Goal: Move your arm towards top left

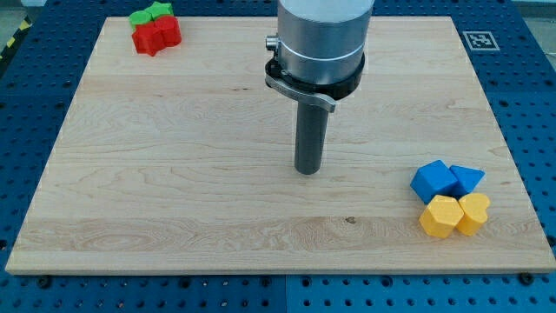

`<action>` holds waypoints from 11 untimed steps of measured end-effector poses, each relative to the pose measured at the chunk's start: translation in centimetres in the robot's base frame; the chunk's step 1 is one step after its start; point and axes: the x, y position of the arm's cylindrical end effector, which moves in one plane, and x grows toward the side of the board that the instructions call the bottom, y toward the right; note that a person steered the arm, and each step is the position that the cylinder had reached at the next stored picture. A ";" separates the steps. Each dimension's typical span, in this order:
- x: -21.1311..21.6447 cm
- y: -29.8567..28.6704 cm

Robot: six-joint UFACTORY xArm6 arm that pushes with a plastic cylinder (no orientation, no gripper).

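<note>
My tip (pixel 307 170) rests on the wooden board (pixel 174 174) a little right of its middle, apart from every block. At the view's top left a red block (pixel 157 34) of lumpy shape sits with a green star-like block (pixel 149 13) touching its far side. At the view's bottom right lies a tight cluster: a blue cube (pixel 435 180), a blue triangular block (pixel 467 179), a yellow hexagonal block (pixel 440 216) and a yellow heart-like block (pixel 473 213). The arm's grey body (pixel 321 35) hangs above the board's top middle.
The board lies on a blue perforated table (pixel 530 104). A black-and-white marker tag (pixel 479 40) sits just off the board's top right corner. A yellow-black striped strip (pixel 13 39) runs at the view's top left edge.
</note>
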 end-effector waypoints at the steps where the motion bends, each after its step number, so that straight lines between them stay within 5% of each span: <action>1: 0.0 0.0; 4: -1.1 -4.6; 9: -14.5 -27.6; 11: -15.6 -28.6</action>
